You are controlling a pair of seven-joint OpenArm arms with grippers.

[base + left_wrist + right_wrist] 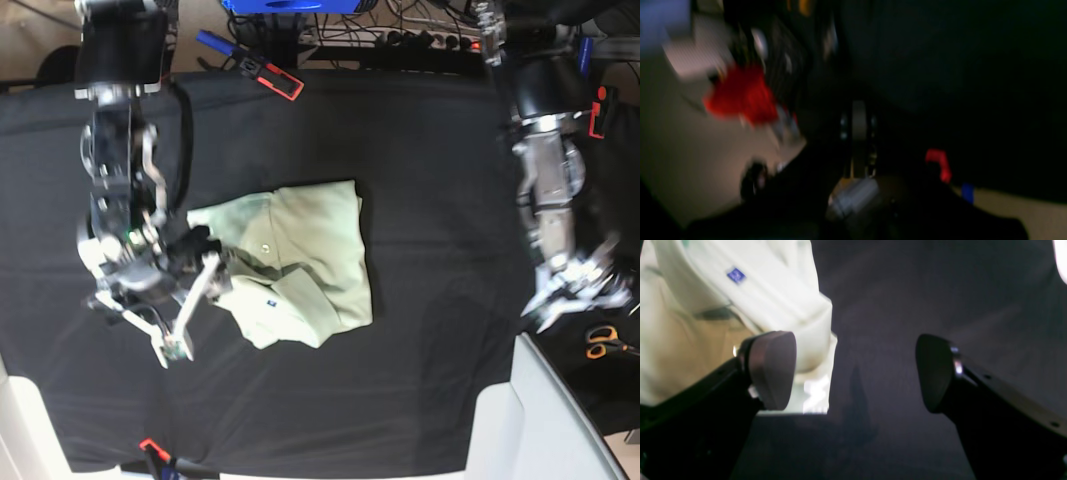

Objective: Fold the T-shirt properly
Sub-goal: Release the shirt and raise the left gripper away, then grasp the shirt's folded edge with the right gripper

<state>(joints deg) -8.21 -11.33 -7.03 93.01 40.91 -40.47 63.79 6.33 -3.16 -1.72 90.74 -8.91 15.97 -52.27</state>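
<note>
The pale mint-green T-shirt [300, 255] lies folded into a rough rectangle in the middle of the black table cover. Its tiny blue tag [270, 297] faces up near the lower left corner. My right gripper [190, 315] hangs at the shirt's left edge with its fingers wide open. In the right wrist view the T-shirt [706, 306] and blue tag [736, 275] fill the upper left behind one pad [771, 370]. The shirt's edge and black cloth lie between the fingers of my right gripper [853, 373]. My left gripper [578, 292] is far off at the table's right edge, shut on nothing, and its view is dark and blurred [858, 133].
Orange-handled scissors [602, 343] lie off the table's right side. Red-and-black clamps [272, 75] hold the cloth at the back edge and another clamp [152, 449] at the front. Cables and a power strip [420, 38] run along the back. A white surface [560, 420] borders the front right.
</note>
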